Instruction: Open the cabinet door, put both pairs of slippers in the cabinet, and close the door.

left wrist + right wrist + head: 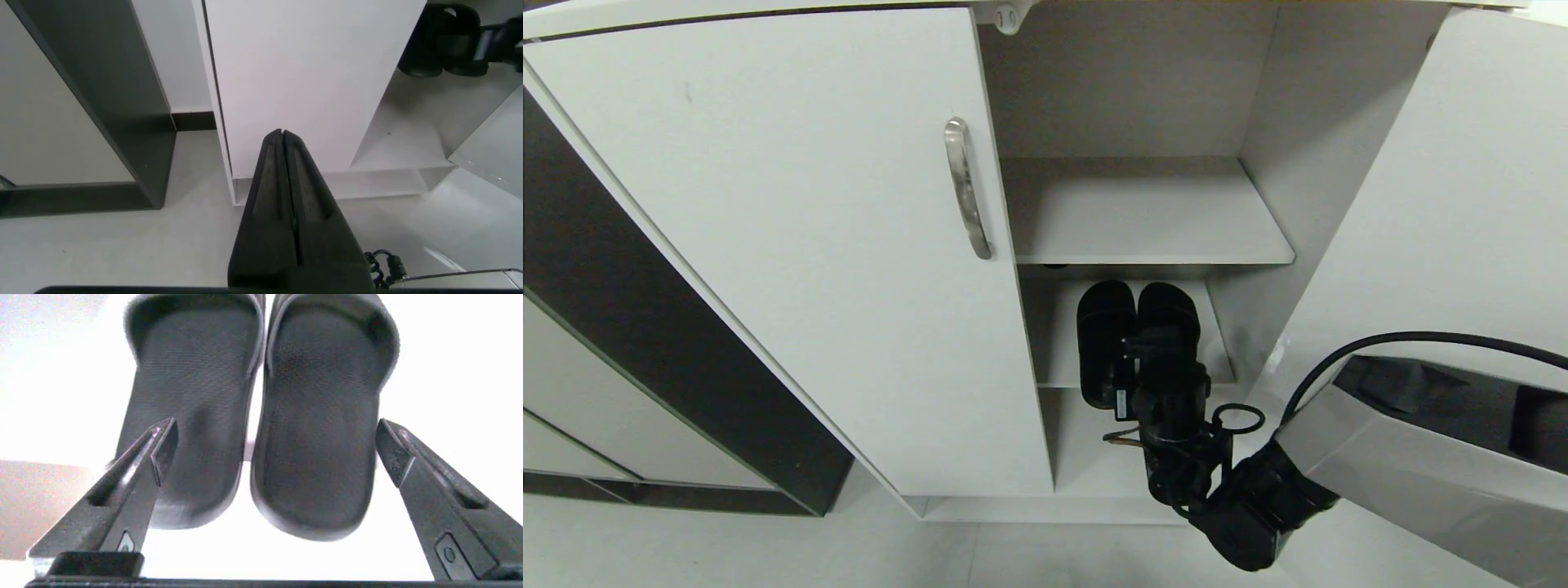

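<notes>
**Slippers on the middle shelf, right hand spread around them**

The cabinet (1143, 90) stood with its left door (768, 245) shut, a metal handle (966, 188) upright near that door's inner edge. The right door (1462, 204) was swung out wide, leaving the right half of the inside in view.

Inside, the upper shelf (1143, 212) carried nothing that could be seen. A pair of black slippers (1104, 314) lay on the middle shelf (1218, 343) below it. They were side by side with a narrow gap between their inner edges, soles down and toes pointing toward the back. Their heel ends reached the front edge of the shelf and seemed to hang slightly over it. Under that shelf was the cabinet floor (1086, 457).

The right gripper (274, 449) sat at the heel end of the pair, level with the middle shelf. Its jaws were spread wide, one finger on the outer side of each slipper. The finger (151, 457) by the one slipper overlapped that slipper's edge, but whether it touched could not be told. The other finger (396, 453) stood just apart from its slipper. From the head camera, the gripper (1131, 359) covered the rear part of the pair.

The left gripper (282, 135) hung low in front of the shut left door, well apart from the slippers. Its fingers were pressed flat together with nothing between them, pointing toward the foot of the cabinet and the pale floor (122, 245).
</notes>
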